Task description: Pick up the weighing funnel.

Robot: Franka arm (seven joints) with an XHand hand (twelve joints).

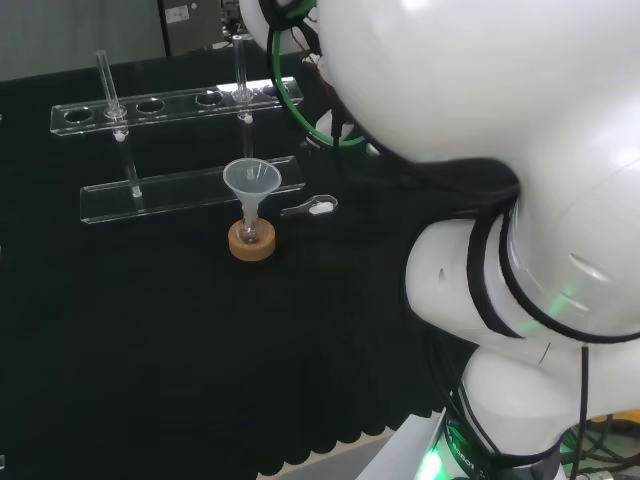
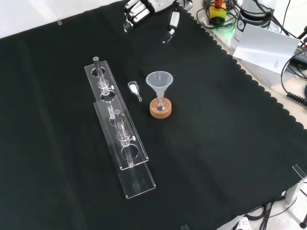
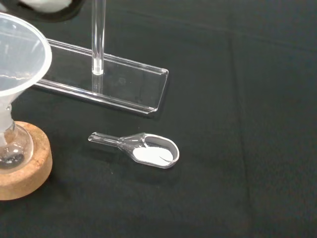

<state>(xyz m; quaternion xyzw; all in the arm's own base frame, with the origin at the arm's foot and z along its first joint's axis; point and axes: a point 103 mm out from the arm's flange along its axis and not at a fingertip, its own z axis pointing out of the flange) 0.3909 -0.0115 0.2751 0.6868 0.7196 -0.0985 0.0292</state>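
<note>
I watch from a remote station. The head camera sits behind and above the arm's base, facing over its white links [image 1: 480,150] onto the black-clothed worktop [image 1: 150,350]. The front camera looks steeply down, about a quarter turn round, with the robot hand [image 2: 141,8] at its top edge. The wrist camera hangs close over the cloth. All three share the funnel [image 2: 159,80], the weighing funnel [image 3: 148,148] and the clear rack [image 2: 117,129].

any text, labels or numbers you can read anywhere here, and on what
No text can be read.
On the white card at the front view's right edge: a small printed mark, too small to read.
On the weighing funnel, the funnel and the clear rack: no markings visible.
</note>
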